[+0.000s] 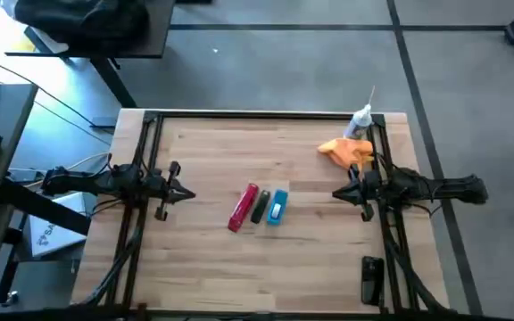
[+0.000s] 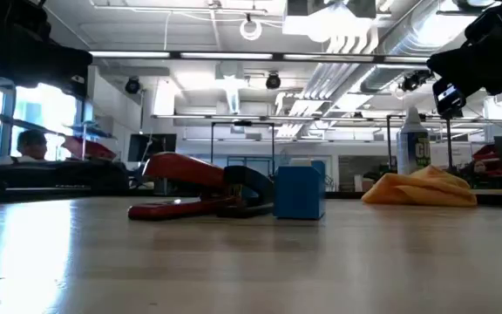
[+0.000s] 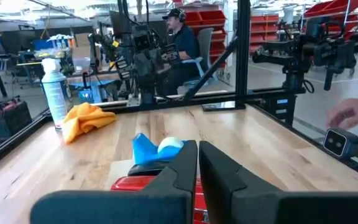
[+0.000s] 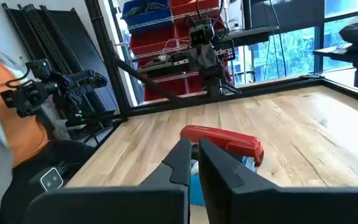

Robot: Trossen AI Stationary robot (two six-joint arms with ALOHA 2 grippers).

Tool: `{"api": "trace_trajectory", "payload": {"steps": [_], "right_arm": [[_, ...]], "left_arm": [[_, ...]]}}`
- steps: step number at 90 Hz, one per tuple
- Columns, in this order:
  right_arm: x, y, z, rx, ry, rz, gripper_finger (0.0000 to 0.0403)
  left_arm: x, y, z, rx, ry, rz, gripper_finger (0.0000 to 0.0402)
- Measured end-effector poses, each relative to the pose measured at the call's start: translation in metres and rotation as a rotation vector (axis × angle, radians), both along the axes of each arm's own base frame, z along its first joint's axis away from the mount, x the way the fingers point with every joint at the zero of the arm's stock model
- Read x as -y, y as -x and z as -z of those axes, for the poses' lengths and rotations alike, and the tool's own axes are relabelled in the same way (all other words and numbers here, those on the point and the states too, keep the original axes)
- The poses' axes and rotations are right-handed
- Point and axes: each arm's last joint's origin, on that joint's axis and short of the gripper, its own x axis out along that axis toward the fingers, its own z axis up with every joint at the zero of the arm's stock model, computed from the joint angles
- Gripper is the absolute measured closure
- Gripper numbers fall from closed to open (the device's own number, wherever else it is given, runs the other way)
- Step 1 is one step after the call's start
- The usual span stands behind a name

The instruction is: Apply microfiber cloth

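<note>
In the high view the soft orange microfiber cloth (image 1: 346,151) is seen right of centre, just above the closed right pincer (image 1: 339,193), far from the closed left pincer (image 1: 188,193).

- We see a table (image 1: 310,259) of pale, matt wood planks.
- The microfiber cloth (image 1: 346,151) looks soft, crumpled fabric.
- We read the red stapler (image 2: 186,170) as glossy.
- The spray bottle (image 3: 54,90) looks like smooth plastic.
</note>
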Motion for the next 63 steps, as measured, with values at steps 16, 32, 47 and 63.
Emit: {"api": "trace_trajectory", "payload": {"steps": [16,32,47,63], "right_arm": [[0.0,0.0,0.0,0.0,0.0,0.0,0.0402],[0.0,0.0,0.0,0.001,0.0,0.0,0.0402],[0.004,0.0,-0.005,0.058,0.032,0.132,0.0402],[0.007,0.001,-0.012,0.126,0.008,0.231,0.0402]], "left_arm": [[0.0,0.0,0.0,0.0,0.001,0.0,0.0401],[0.0,0.0,0.0,0.0,0.001,0.0,0.0401],[-0.001,0.0,0.0,0.017,-0.151,-0.037,0.0401],[-0.002,0.0,0.0,0.025,-0.24,-0.071,0.0401]]}}
